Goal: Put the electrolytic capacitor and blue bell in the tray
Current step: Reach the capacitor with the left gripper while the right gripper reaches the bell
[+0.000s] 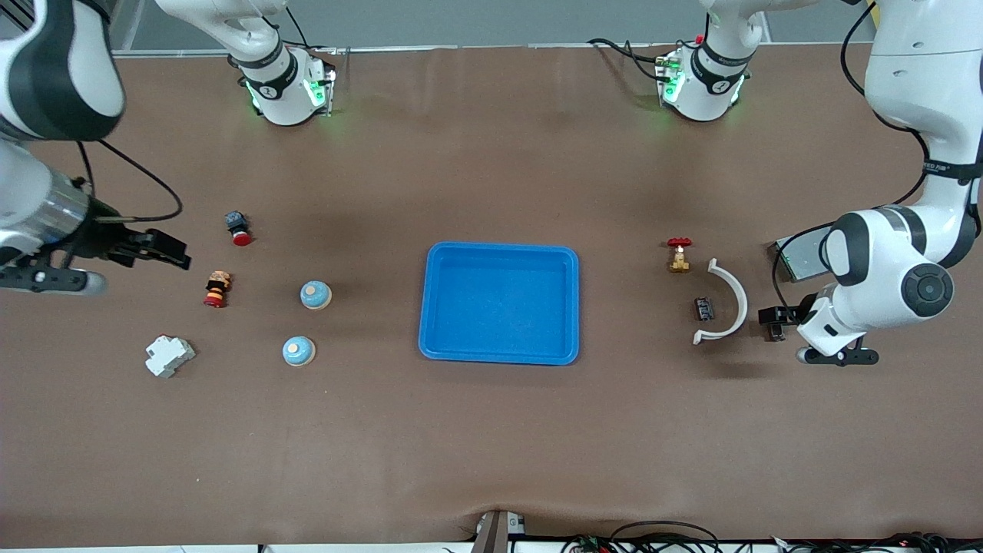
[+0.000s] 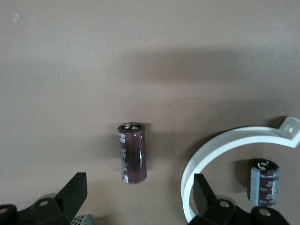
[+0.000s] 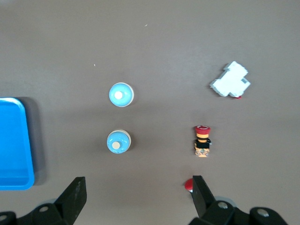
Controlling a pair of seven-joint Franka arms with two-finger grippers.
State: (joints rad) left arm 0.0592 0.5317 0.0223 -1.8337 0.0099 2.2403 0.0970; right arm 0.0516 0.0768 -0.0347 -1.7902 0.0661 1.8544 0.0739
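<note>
From my remote station I see the brown worktop (image 1: 491, 430) spread wide, and at its middle the blue tray (image 1: 499, 349) lies empty, within reach of both arms, which I take to be why it sits there. The left arm hangs low over its own end of the worktop, its left claw (image 1: 776, 322) spread fully open and holding nothing; the left wrist view looks down between the open jaws at a dark electrolytic capacitor (image 2: 132, 152) lying on its side, so I judge this arm is lined up to come down on it. A white curved bracket (image 1: 726, 303) lies on that end of the worktop, cupping a second dark capacitor (image 1: 703, 309), with a small brass valve with a red handle (image 1: 679, 254) farther from the front camera. The right arm is moving over the other end, its right claw (image 1: 165, 252) also wide open and empty. Under it are two blue bells (image 1: 316, 294), one (image 1: 298, 351) nearer the front camera than the other, both well apart from the tray. Toward the right arm's end of them lie a white breaker block (image 1: 170, 355), a red-capped push button (image 1: 216, 289) and another red-topped switch (image 1: 239, 227). Neither task piece is in the tray yet.
</note>
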